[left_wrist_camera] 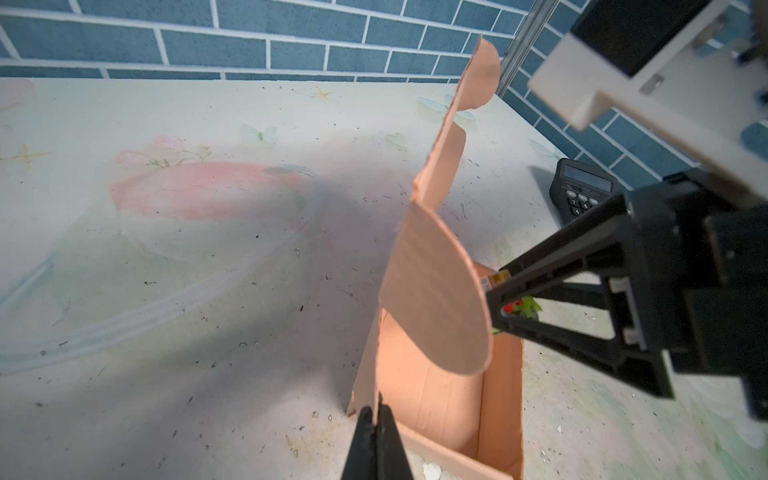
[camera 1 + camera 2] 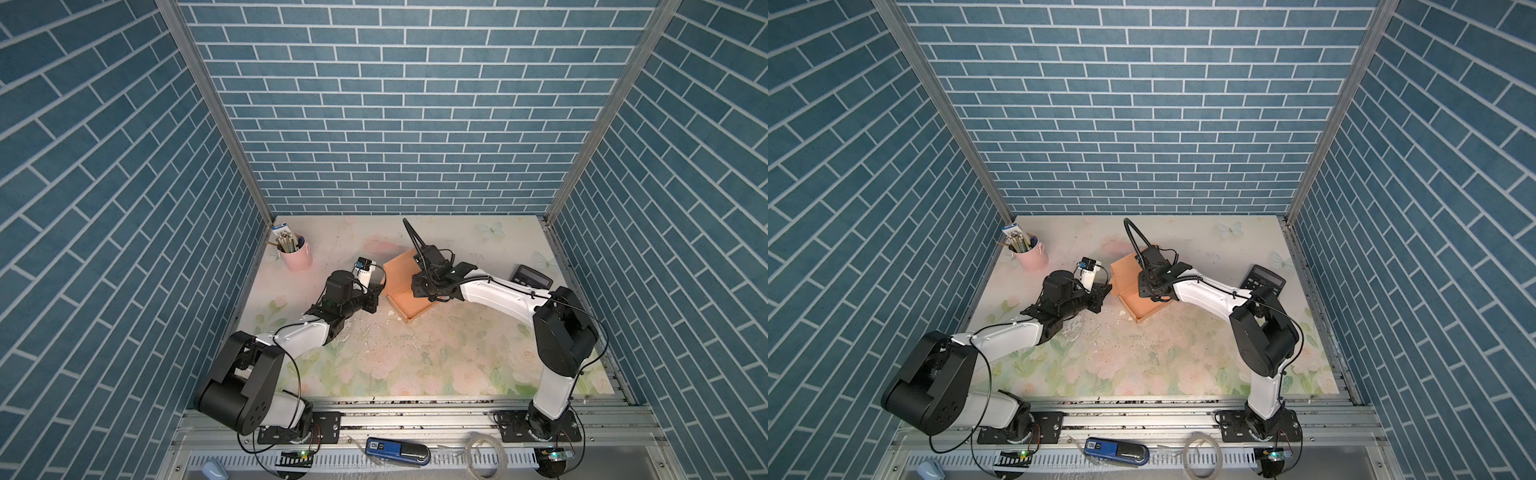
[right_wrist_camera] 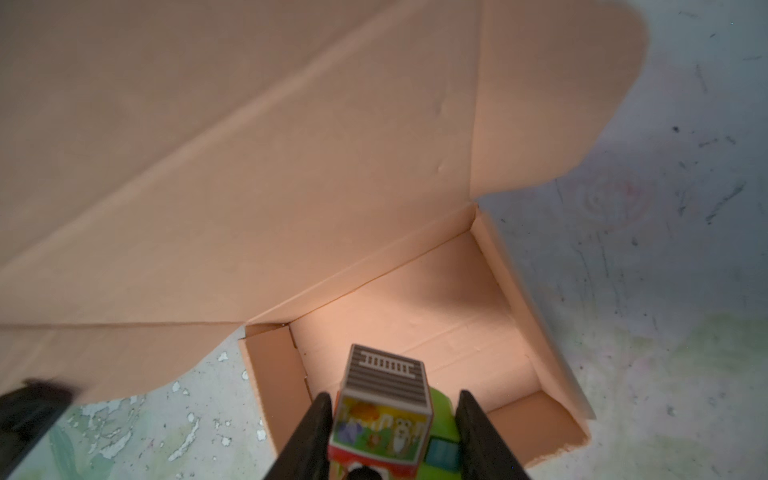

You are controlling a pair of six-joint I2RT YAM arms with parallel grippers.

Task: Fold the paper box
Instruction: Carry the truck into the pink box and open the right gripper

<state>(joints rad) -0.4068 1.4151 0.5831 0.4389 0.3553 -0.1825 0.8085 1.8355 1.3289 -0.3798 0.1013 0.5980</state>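
The paper box (image 2: 409, 306) (image 2: 1144, 306) is a tan-orange cardboard tray near the middle of the table, its lid (image 2: 398, 268) standing up at the far side with rounded ear flaps (image 1: 436, 299). My left gripper (image 1: 376, 409) (image 2: 383, 286) is shut, at the edge of the raised lid's near ear flap. My right gripper (image 3: 395, 399) (image 1: 498, 299) hangs over the tray's inside (image 3: 415, 324), shut on a small toy truck (image 3: 386, 395) with a grey ribbed roof, animal pictures and a green cab. In both top views the right wrist hides the toy.
A pink cup of pencils (image 2: 296, 255) stands at the back left. A black calculator (image 2: 533, 276) (image 1: 582, 191) lies right of the box. White flakes litter the flowered mat (image 2: 374, 332) in front of the box. A blue device (image 2: 397, 448) rests on the front rail.
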